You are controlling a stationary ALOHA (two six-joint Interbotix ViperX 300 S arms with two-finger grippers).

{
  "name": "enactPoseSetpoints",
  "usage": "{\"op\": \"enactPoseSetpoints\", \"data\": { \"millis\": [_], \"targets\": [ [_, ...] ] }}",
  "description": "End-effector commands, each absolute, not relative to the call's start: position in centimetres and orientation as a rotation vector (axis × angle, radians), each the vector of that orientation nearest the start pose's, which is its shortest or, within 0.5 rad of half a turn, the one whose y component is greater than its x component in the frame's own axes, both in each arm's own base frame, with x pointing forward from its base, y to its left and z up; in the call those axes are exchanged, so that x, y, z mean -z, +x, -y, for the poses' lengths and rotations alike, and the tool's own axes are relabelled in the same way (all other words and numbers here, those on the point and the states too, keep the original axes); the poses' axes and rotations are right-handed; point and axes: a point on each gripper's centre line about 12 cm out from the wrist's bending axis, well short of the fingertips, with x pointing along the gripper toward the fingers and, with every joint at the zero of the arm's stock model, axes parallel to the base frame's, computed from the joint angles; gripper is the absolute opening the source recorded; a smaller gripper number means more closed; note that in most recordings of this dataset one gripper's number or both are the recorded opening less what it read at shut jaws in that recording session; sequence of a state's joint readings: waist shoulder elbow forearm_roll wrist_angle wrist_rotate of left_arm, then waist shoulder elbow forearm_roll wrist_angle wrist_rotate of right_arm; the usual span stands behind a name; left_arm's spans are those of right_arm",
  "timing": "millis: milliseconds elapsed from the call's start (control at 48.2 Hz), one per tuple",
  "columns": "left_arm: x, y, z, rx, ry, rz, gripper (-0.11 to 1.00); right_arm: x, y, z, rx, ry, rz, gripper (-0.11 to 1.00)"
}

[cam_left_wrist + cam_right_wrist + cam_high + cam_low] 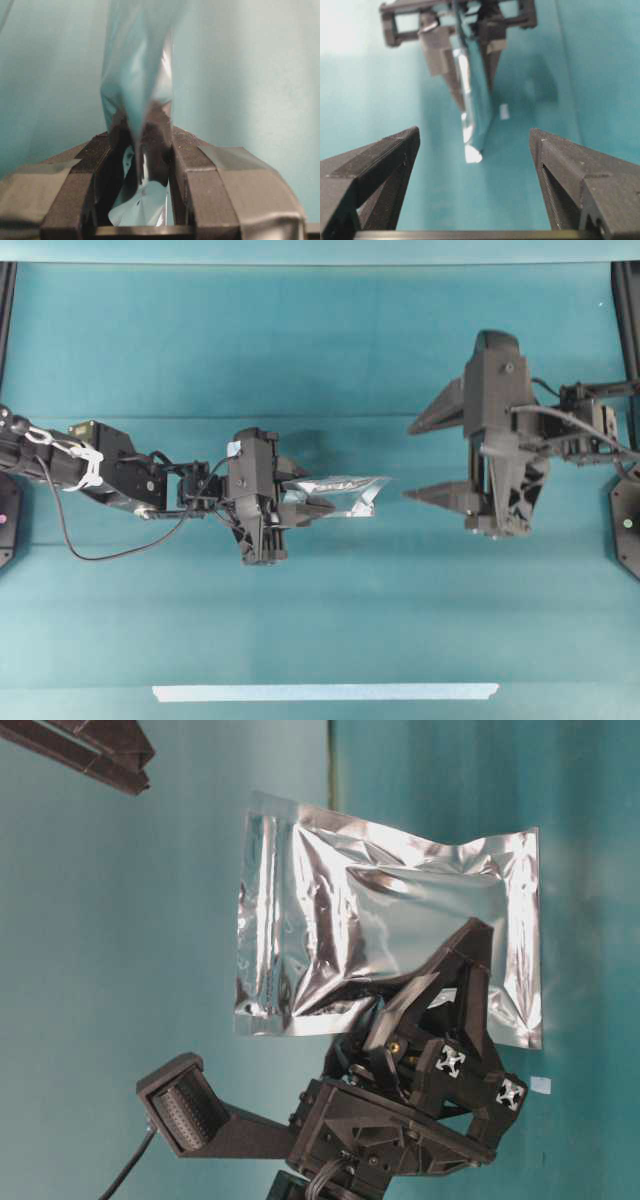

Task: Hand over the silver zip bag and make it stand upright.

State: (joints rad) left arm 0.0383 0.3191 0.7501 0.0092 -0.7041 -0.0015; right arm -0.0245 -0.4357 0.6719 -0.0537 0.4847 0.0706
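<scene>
Overhead exterior view: left gripper at centre frame, jaws pinching one end of the small shiny silver crinkled foil zip bag, held edge-on above the teal counter; right gripper just right of the bag's free end, jaws spread wide, not touching it; bag looks light, thin, floppy, probably slick; best taken on the flat faces near the free sealed edge, clear of the bulge.

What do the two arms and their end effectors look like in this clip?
Both are matte black. The left arm carries a looping black cable, white ties and a pale tape patch near the left end effector. The right end effector has long tapered fingers with ridged inner pads and black cables behind it.
</scene>
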Motion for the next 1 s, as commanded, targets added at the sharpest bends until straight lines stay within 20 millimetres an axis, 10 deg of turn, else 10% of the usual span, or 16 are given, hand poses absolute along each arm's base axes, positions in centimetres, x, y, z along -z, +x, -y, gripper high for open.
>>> {"op": "enactPoseSetpoints", "data": {
  "millis": [0, 976],
  "targets": [
    [-9.44, 40.84, -1.37, -0.028, 0.0, -0.344, 0.27, -27.99, 30.62, 0.61, 0.045, 0.026, -0.712, 0.89],
    [-9.48, 40.88, -1.31, -0.026, 0.0, -0.342, 0.27, -27.66, 30.51, 0.37, 0.038, 0.025, -0.718, 0.89]
  ]
}}
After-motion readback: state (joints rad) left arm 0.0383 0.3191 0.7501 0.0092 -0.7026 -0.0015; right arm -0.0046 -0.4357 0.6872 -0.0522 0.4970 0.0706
